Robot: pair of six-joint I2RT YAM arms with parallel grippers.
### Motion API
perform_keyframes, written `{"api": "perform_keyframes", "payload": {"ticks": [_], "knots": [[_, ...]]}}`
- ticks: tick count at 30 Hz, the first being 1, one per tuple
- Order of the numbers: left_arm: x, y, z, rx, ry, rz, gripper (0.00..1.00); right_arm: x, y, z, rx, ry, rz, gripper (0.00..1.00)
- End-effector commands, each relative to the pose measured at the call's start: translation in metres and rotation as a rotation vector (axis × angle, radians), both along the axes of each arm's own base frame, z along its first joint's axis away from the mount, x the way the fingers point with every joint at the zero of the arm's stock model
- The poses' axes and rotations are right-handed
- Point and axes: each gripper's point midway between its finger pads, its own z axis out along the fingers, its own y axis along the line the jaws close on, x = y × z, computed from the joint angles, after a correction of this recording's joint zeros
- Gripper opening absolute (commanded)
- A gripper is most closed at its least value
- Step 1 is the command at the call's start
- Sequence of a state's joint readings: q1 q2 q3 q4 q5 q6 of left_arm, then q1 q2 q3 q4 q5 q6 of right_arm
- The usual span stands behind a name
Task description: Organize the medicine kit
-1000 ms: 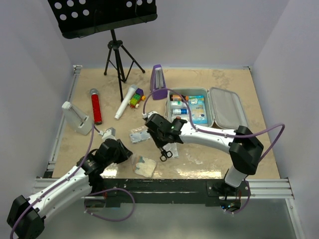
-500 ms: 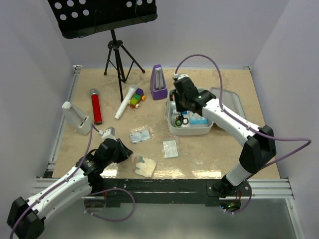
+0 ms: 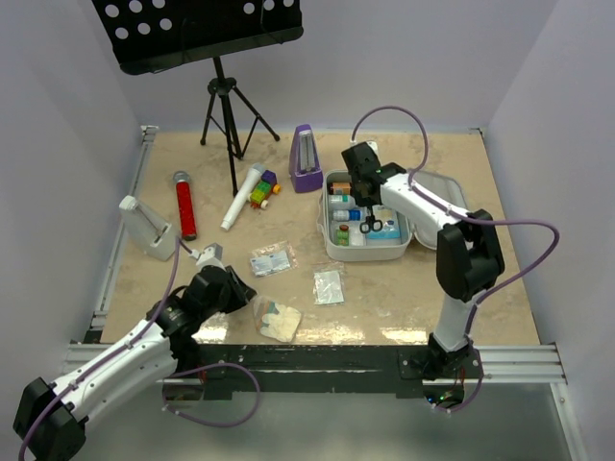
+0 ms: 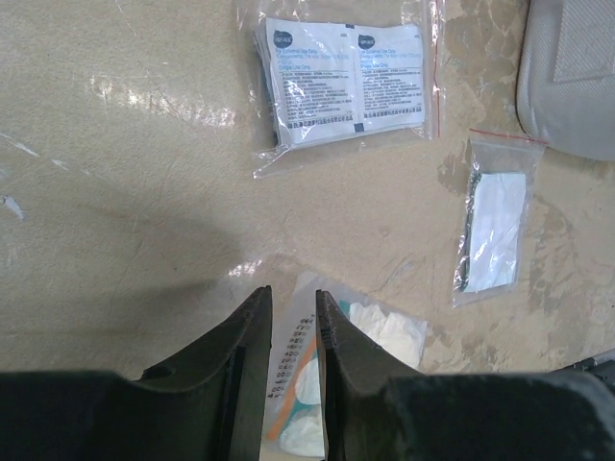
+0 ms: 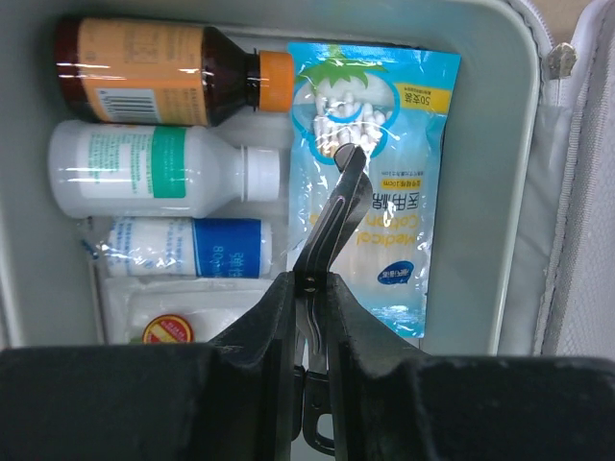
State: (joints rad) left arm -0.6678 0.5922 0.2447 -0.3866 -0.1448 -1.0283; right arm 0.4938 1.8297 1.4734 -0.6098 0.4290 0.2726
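Note:
The medicine kit (image 3: 370,254) lies open at the back right, its lid (image 3: 452,192) folded out to the right. My right gripper (image 3: 369,206) hangs over the kit's tray (image 5: 485,144), shut on black scissors (image 5: 332,226) whose blades point back over a blue cotton-swab pack (image 5: 384,144). A brown bottle (image 5: 144,72), a white bottle (image 5: 154,178) and a bandage roll (image 5: 183,247) lie in the tray. Low at the front left, my left gripper (image 4: 292,298) stands narrowly open above a clear bag of white cotton balls, nothing between its fingers.
A bag of sachets (image 3: 271,260) and a small zip bag (image 3: 329,286) lie between the arms. A purple metronome (image 3: 306,158), a music stand's tripod (image 3: 226,106), a white toy microphone (image 3: 242,195), a red tube (image 3: 184,204) and a white holder (image 3: 149,229) stand at the back and left.
My right arm carried the scissors from the middle of the table back and right to above the kit's tray. The left arm has not moved.

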Motion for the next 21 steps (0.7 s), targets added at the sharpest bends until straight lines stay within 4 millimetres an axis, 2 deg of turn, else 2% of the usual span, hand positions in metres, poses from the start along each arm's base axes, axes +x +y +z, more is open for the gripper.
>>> {"api": "perform_keyframes", "payload": {"ticks": [1,8,11,12,15,19,21], "knots": [[0.009,-0.002,0.015,0.002,-0.046,-0.005,0.30,0.023,-0.016,0.011,-0.037,-0.083,-0.062,0.00],[0.009,-0.002,0.010,0.013,-0.039,-0.009,0.30,0.035,-0.026,-0.006,-0.081,-0.052,-0.088,0.00],[0.009,-0.001,0.009,0.016,-0.038,-0.006,0.29,0.037,-0.024,-0.011,-0.073,-0.040,-0.079,0.00],[0.008,-0.001,0.008,0.018,-0.037,-0.010,0.30,0.037,-0.024,-0.012,-0.076,-0.036,-0.079,0.02],[0.009,-0.001,0.010,0.015,-0.045,-0.008,0.30,0.038,-0.022,-0.010,-0.064,-0.041,-0.082,0.23],[0.009,-0.001,0.010,0.015,-0.045,-0.008,0.30,0.037,-0.022,0.006,-0.034,-0.076,-0.096,0.43],[0.009,0.000,0.009,0.015,-0.043,-0.007,0.29,0.034,-0.021,0.018,-0.015,-0.096,-0.094,0.49]]}}
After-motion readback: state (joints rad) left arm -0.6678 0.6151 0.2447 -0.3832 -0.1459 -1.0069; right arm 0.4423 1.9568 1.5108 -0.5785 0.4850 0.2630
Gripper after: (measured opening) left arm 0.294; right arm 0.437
